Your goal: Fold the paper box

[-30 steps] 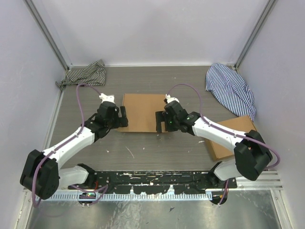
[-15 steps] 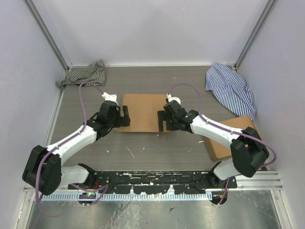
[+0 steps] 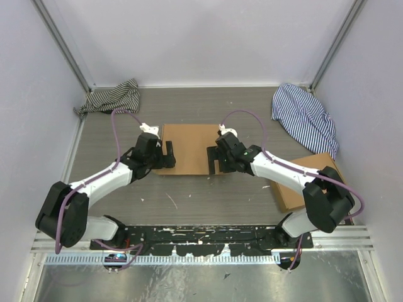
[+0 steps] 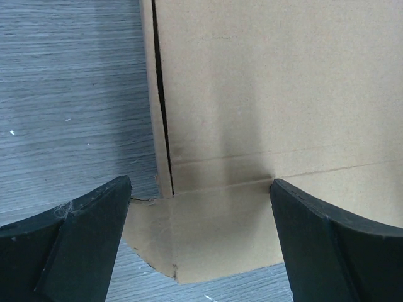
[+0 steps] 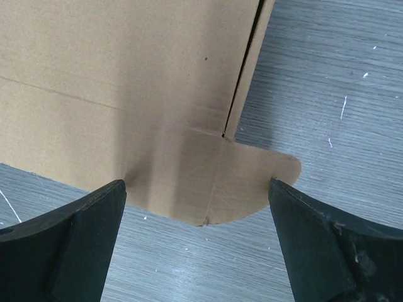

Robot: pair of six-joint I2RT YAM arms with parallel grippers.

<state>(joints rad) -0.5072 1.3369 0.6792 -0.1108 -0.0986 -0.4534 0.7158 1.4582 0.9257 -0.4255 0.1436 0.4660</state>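
Observation:
The paper box (image 3: 189, 146) stands folded up in the middle of the table, its lid down and the lid's front flap sticking out. My left gripper (image 3: 167, 155) hovers at its near left corner, open. In the left wrist view the left gripper (image 4: 200, 242) spans a corner tab (image 4: 208, 233) with both fingers (image 4: 69, 245) apart from it. My right gripper (image 3: 215, 158) is open at the near right corner. In the right wrist view the right gripper (image 5: 198, 245) stands over a rounded tab (image 5: 220, 182) and grey table, holding nothing.
A second brown cardboard box (image 3: 302, 182) sits at the right, partly under the right arm. One striped cloth (image 3: 110, 97) lies at the back left and another striped cloth (image 3: 305, 119) at the back right. White walls close in three sides.
The left gripper has edged a little to the right, the right one staying in place. Both stay open.

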